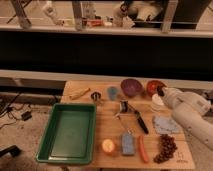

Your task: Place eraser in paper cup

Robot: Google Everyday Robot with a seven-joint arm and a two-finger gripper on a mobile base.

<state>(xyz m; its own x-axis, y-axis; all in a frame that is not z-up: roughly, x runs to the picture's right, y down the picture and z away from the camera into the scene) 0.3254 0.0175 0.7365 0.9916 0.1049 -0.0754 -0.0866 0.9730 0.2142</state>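
My white arm reaches in from the right over the table's far right corner. Its gripper is the dark tip just above the paper cup, a short white cup partly covered by the arm. The gripper sits beside the red bowl and is shut. Whether anything is between its fingers is hidden. I cannot pick out the eraser anywhere in the camera view.
On the wooden table a green tray fills the left side. A purple bowl, blue-grey cup, small metal cup and banana stand at the back. A black-handled tool, blue cloth, grapes and blue block lie nearer.
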